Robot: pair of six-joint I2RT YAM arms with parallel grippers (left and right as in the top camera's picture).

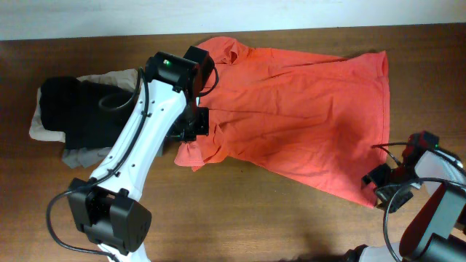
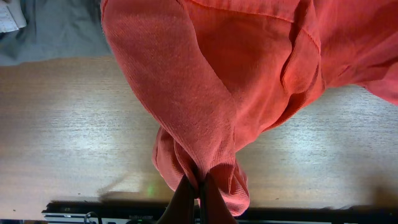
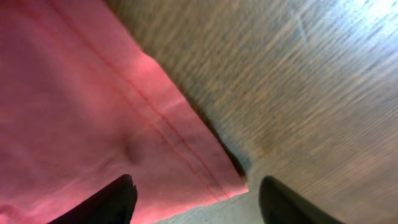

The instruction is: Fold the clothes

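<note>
The red-orange T-shirt [image 1: 298, 116] lies spread across the wooden table, bunched at its left side, plain side up; no lettering shows. My left gripper [image 1: 191, 135] is shut on the shirt's bunched left sleeve; in the left wrist view its fingers [image 2: 199, 194] pinch the ribbed fabric [image 2: 205, 93] above the table. My right gripper [image 1: 380, 182] is open at the shirt's lower right corner. In the right wrist view its fingers [image 3: 196, 196] straddle the hem corner [image 3: 112, 118] without closing on it.
A pile of folded black, beige and grey garments [image 1: 69, 116] sits at the left, beside the left arm. Bare wooden table [image 1: 255, 211] lies in front of the shirt. The table's back edge meets a white wall.
</note>
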